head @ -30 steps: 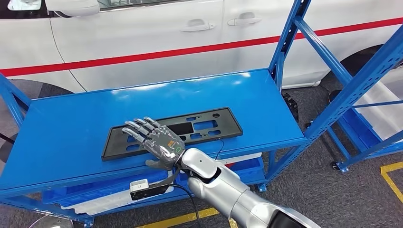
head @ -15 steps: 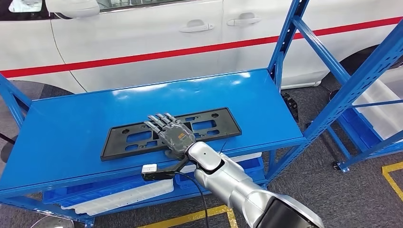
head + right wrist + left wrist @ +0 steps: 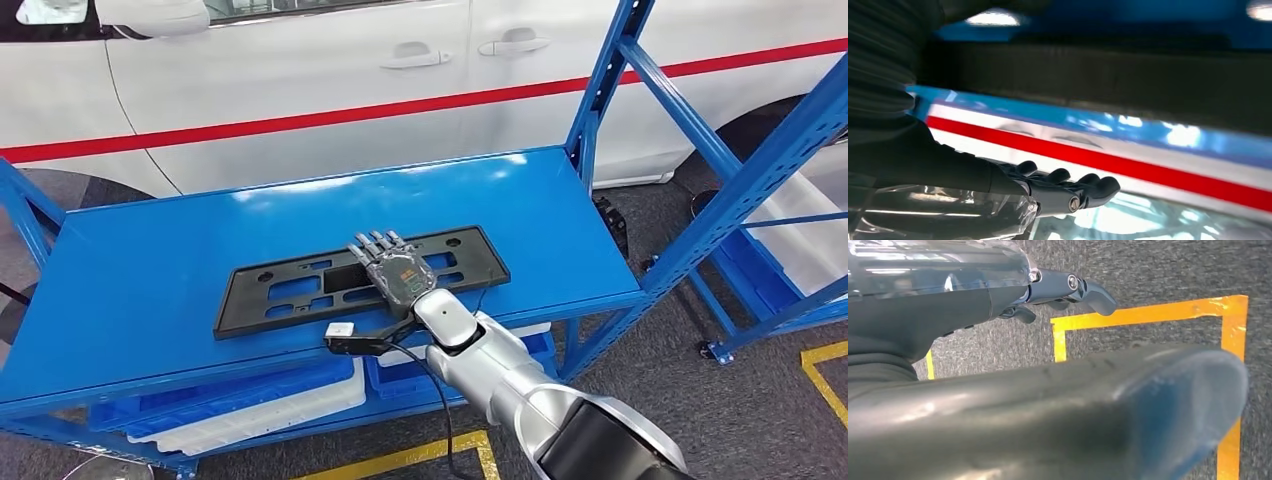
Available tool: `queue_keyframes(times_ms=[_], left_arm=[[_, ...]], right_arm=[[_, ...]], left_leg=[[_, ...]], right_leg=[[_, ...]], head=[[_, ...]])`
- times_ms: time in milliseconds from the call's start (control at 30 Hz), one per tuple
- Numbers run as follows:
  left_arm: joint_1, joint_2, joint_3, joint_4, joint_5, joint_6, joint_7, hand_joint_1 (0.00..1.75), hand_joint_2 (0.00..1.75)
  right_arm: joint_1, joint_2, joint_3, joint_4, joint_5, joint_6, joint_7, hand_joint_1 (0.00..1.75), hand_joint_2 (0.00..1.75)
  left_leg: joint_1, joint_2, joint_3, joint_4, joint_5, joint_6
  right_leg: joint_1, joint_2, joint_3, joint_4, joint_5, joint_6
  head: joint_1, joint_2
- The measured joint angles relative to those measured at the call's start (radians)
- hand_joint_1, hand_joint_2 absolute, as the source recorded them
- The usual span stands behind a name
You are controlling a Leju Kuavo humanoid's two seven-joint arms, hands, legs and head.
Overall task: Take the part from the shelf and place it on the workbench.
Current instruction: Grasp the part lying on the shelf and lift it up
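The part is a long black licence-plate frame point(image 3: 290, 290) lying flat on the blue shelf top point(image 3: 140, 270), near its front edge. My right hand point(image 3: 393, 268) lies over the middle-right of the frame, palm down, fingers straight and pointing toward the car. It grips nothing. In the right wrist view the dark fingers point(image 3: 1068, 192) stretch out, and the frame point(image 3: 1108, 70) is a blurred black band beyond them. My left hand point(image 3: 1068, 287) hangs over grey floor, its fingers loose and its thumb point(image 3: 1098, 405) close to the camera, holding nothing.
A white car with a red stripe point(image 3: 300, 60) stands right behind the shelf. Blue uprights point(image 3: 610, 70) rise at the shelf's right end, with another blue rack point(image 3: 790, 230) further right. White and blue trays point(image 3: 250, 405) sit on the lower level. Yellow floor tape point(image 3: 400, 455) runs below.
My right hand has slid to the right along the frame, from its left half to its middle-right, and reached further over it. The frame has not moved.
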Motion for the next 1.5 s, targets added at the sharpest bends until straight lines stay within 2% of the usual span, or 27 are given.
queue_keyframes(times_ms=[67,100,167,200,233,267,300,367,433,567,633,700,733,767,800,867,933,1033,1100,1167,1233,1267,1300,1333,1400,1433,1500], left_arm=[[0.002,0.0,0.0,0.0,0.0,0.0,-0.003,0.0,0.0],[0.001,-0.001,0.0,0.0,0.0,0.0,-0.003,0.0,0.0],[0.001,-0.001,0.0,0.0,0.0,0.0,-0.003,0.0,0.0],[0.002,-0.001,0.0,0.0,0.0,0.0,-0.003,0.0,0.0],[0.003,-0.001,0.0,0.0,0.0,0.0,-0.002,0.0,0.0],[0.003,-0.001,0.0,0.0,0.0,0.0,-0.004,0.0,0.0],[0.003,-0.001,0.0,0.0,0.0,-0.001,-0.008,0.0,0.0],[0.002,-0.001,-0.001,0.0,-0.001,-0.007,-0.027,0.0,0.0],[0.001,-0.002,-0.002,0.0,-0.002,-0.012,-0.053,0.0,0.0],[0.001,0.0,-0.002,0.0,-0.003,-0.015,-0.077,0.0,0.0],[0.001,0.001,-0.002,0.0,-0.003,-0.016,-0.08,0.0,0.0],[0.002,0.001,-0.002,0.0,-0.002,-0.016,-0.085,0.0,0.0],[0.002,0.001,-0.002,0.0,-0.002,-0.015,-0.091,0.0,0.0],[0.003,0.002,-0.002,0.0,-0.001,-0.014,-0.098,0.0,0.0],[0.003,0.002,-0.002,0.0,0.001,-0.013,-0.106,0.0,0.0],[0.002,0.004,-0.002,0.0,0.004,-0.012,-0.125,0.0,0.0],[0.0,0.005,-0.002,0.0,0.007,-0.011,-0.144,0.0,0.0],[0.001,0.005,-0.002,0.0,0.008,-0.011,-0.162,0.0,0.0],[-0.001,0.004,-0.002,0.0,0.009,-0.011,-0.171,0.0,0.0],[-0.002,0.005,-0.002,0.0,0.01,-0.011,-0.18,0.0,0.0],[-0.003,0.005,-0.002,0.0,0.012,-0.01,-0.188,0.0,0.0],[-0.003,0.006,-0.002,0.0,0.014,-0.01,-0.191,0.0,0.0],[-0.002,0.006,-0.002,0.0,0.015,-0.009,-0.194,0.0,0.0],[-0.002,0.006,-0.002,0.0,0.016,-0.009,-0.195,0.0,0.0],[-0.003,0.006,-0.002,0.0,0.017,-0.008,-0.197,0.0,0.0],[-0.003,0.006,-0.002,0.0,0.017,-0.007,-0.197,0.0,0.0],[-0.004,0.006,-0.002,0.0,0.019,-0.003,-0.198,0.0,0.0]], right_arm=[[-0.012,-0.016,-0.011,0.02,0.018,0.029,0.059,1.75,1.75],[-0.018,-0.027,-0.018,0.03,0.021,0.039,0.075,1.75,1.75],[-0.023,-0.05,-0.035,0.05,0.025,0.046,0.087,1.75,1.75],[-0.023,-0.06,-0.044,0.059,0.028,0.042,0.086,1.75,1.75],[-0.024,-0.069,-0.052,0.066,0.03,0.038,0.086,1.75,1.75],[-0.026,-0.075,-0.06,0.071,0.032,0.034,0.085,1.75,1.75],[-0.029,-0.08,-0.068,0.074,0.032,0.031,0.083,1.75,1.75],[-0.037,-0.086,-0.083,0.078,0.034,0.026,0.079,1.75,1.75],[-0.041,-0.09,-0.097,0.08,0.04,0.016,0.073,1.75,1.75],[-0.044,-0.093,-0.114,0.081,0.049,0.009,0.063,1.75,1.75],[-0.045,-0.093,-0.118,0.083,0.05,0.008,0.062,1.75,1.75],[-0.044,-0.094,-0.123,0.085,0.053,0.003,0.062,1.75,1.75],[-0.044,-0.094,-0.125,0.087,0.056,0.0,0.061,1.75,1.75],[-0.043,-0.094,-0.128,0.088,0.06,-0.003,0.059,1.75,1.75],[-0.043,-0.094,-0.132,0.089,0.064,-0.007,0.056,1.75,1.75],[-0.044,-0.094,-0.141,0.09,0.074,-0.015,0.045,1.75,1.75],[-0.045,-0.093,-0.153,0.09,0.085,-0.027,0.032,1.74,1.75],[-0.046,-0.09,-0.176,0.091,0.098,-0.04,0.018,1.74,1.75],[-0.047,-0.089,-0.191,0.091,0.105,-0.044,0.01,1.74,1.75],[-0.046,-0.089,-0.202,0.091,0.109,-0.047,0.005,1.73,1.75],[-0.044,-0.088,-0.214,0.091,0.115,-0.055,0.002,1.73,1.75],[-0.043,-0.088,-0.221,0.091,0.118,-0.06,0.001,1.72,1.75],[-0.042,-0.088,-0.228,0.091,0.12,-0.064,-0.001,1.72,1.75],[-0.042,-0.087,-0.235,0.091,0.122,-0.066,-0.003,1.72,1.75],[-0.044,-0.086,-0.246,0.091,0.123,-0.068,-0.007,1.72,1.75],[-0.045,-0.085,-0.251,0.09,0.125,-0.07,-0.008,1.71,1.75],[-0.046,-0.083,-0.261,0.09,0.13,-0.075,-0.009,1.72,1.75]], left_leg=[[0.002,0.0,0.003,-0.007,0.005,0.014],[0.004,0.0,0.004,-0.011,0.008,0.021],[0.003,0.0,0.002,-0.013,0.01,0.029],[0.002,-0.001,0.001,-0.013,0.01,0.03],[0.0,-0.001,0.001,-0.013,0.01,0.031],[-0.001,-0.001,0.002,-0.012,0.01,0.031],[-0.002,0.0,0.004,-0.012,0.01,0.031],[-0.005,-0.001,0.007,-0.011,0.008,0.028],[-0.009,-0.002,0.006,-0.008,0.007,0.021],[-0.008,-0.002,0.002,0.004,-0.004,0.002],[-0.005,-0.001,-0.034,0.086,-0.054,-0.007],[0.0,0.0,-0.096,0.22,-0.117,-0.015],[0.001,0.0,-0.116,0.265,-0.13,-0.018],[0.002,0.0,-0.121,0.277,-0.125,-0.02],[0.003,0.001,-0.105,0.245,-0.1,-0.021],[0.004,0.002,-0.035,0.105,-0.035,-0.018],[0.001,0.003,0.012,0.007,-0.005,-0.007],[-0.001,0.003,0.015,-0.009,-0.002,0.011],[0.002,0.004,0.016,-0.015,0.004,0.023],[0.003,0.004,0.015,-0.018,0.007,0.03],[0.001,0.004,0.012,-0.017,0.007,0.032],[0.001,0.003,0.011,-0.017,0.008,0.033],[0.001,0.003,0.01,-0.016,0.007,0.032],[0.001,0.002,0.011,-0.015,0.007,0.031],[0.001,-0.001,0.013,-0.012,0.003,0.026],[-0.001,-0.002,0.012,-0.008,0.001,0.022],[-0.004,-0.003,0.008,-0.005,-0.001,0.012]], right_leg=[[-0.003,0.0,-0.006,0.02,-0.017,0.011],[-0.003,0.0,-0.022,0.056,-0.04,0.015],[-0.006,0.0,-0.085,0.186,-0.105,0.02],[-0.006,0.0,-0.117,0.249,-0.128,0.021],[-0.007,0.0,-0.137,0.289,-0.136,0.021],[-0.007,0.0,-0.137,0.286,-0.122,0.02],[-0.006,0.0,-0.117,0.245,-0.092,0.017],[-0.003,0.0,-0.042,0.098,-0.027,0.006],[0.002,-0.001,0.003,0.008,-0.001,0.0],[-0.004,-0.004,0.011,-0.012,0.006,-0.014],[-0.009,-0.007,0.014,-0.019,0.011,-0.022],[-0.008,-0.008,0.011,-0.018,0.011,-0.025],[-0.008,-0.008,0.01,-0.017,0.011,-0.025],[-0.008,-0.008,0.01,-0.015,0.011,-0.024],[-0.008,-0.008,0.01,-0.014,0.01,-0.023],[-0.008,-0.007,0.012,-0.011,0.007,-0.018],[-0.005,-0.005,0.01,-0.007,0.006,-0.009],[-0.004,-0.002,0.006,-0.005,0.007,0.008],[-0.006,-0.002,-0.005,0.021,-0.015,0.017],[-0.007,-0.002,-0.039,0.095,-0.062,0.021],[-0.009,-0.002,-0.098,0.214,-0.114,0.024],[-0.01,-0.002,-0.124,0.266,-0.129,0.025],[-0.01,-0.002,-0.136,0.286,-0.125,0.025],[-0.011,-0.002,-0.128,0.267,-0.102,0.024],[-0.013,-0.002,-0.068,0.139,-0.028,0.02],[-0.012,-0.002,-0.038,0.073,-0.004,0.017],[-0.008,-0.001,-0.012,0.01,0.009,0.01]], head=[[0.0,0.0],[0.0,0.0],[0.0,0.0],[0.0,0.0],[0.0,0.0],[0.0,0.0],[0.0,0.0],[0.0,0.0],[0.0,0.0],[0.0,0.0],[0.0,0.0],[0.0,0.0],[0.0,0.0],[0.0,0.0],[0.0,0.0],[0.0,0.0],[0.0,0.0],[0.0,0.0],[0.0,0.0],[0.0,0.0],[0.0,0.0],[0.0,0.0],[0.0,0.0],[0.0,0.0],[0.0,0.0],[0.0,0.0],[0.0,0.0]])
